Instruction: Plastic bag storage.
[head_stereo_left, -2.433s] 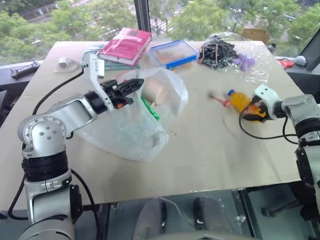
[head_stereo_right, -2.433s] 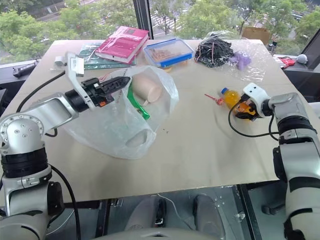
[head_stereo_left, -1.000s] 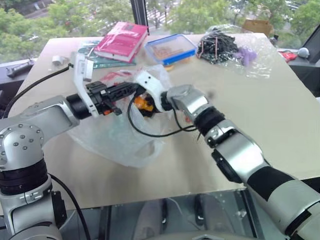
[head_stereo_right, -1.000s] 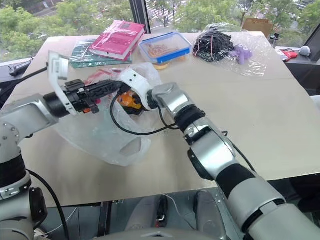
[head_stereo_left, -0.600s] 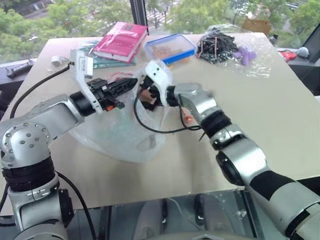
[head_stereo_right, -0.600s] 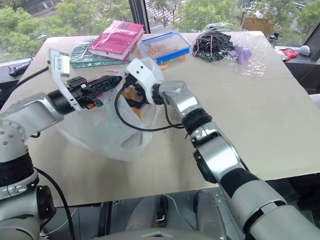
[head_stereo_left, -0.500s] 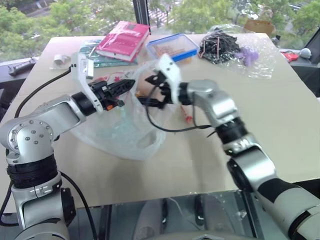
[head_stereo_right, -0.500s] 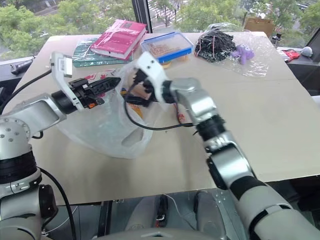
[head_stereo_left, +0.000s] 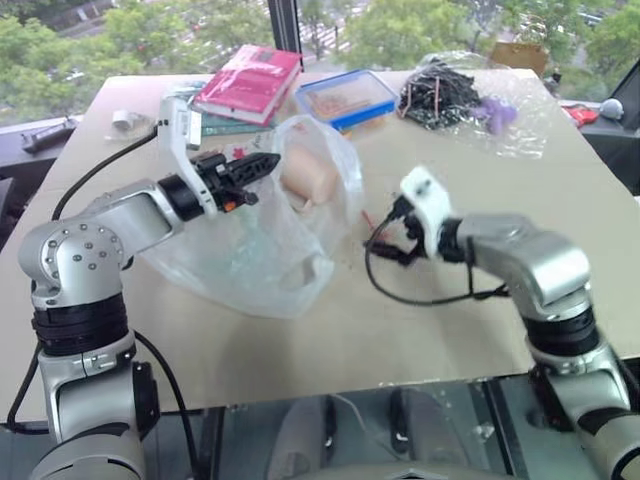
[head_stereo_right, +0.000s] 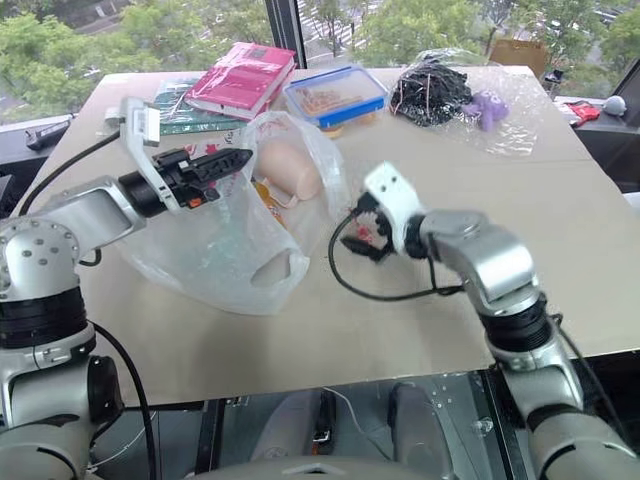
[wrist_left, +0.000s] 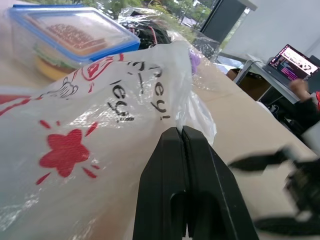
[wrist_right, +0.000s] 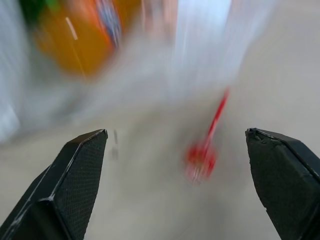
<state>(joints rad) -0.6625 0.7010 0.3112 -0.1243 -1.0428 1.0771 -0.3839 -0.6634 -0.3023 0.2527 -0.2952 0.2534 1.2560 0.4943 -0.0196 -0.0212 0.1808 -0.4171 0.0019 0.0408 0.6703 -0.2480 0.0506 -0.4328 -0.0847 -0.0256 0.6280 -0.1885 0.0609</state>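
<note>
Pinching plastic bag (head_stereo_left: 262, 250) rim w/ clenched left hand (head_stereo_left: 268, 163), bag slumped on tabletop (head_stereo_left: 450, 340) left of centre, right hand (head_stereo_right: 362, 232) empty, fingers (wrist_right: 75, 185) spread wide, just beside bag's right edge

Setting: office or lab test room, upper floor
- plain beige table (head_stereo_left: 480, 330) set against large window; treetops (head_stereo_left: 120, 40) and street below seen through glass, dark window post (head_stereo_left: 283, 30) in middle
- open laptop (wrist_left: 296, 61) on side desk in left wrist view, person's hand (wrist_left: 301, 88) beside it
- table strewn with mixed test props: red book (head_stereo_left: 250, 84), blue-lidded food box (head_stereo_left: 347, 98), bag of black cables (head_stereo_left: 445, 95)
</note>
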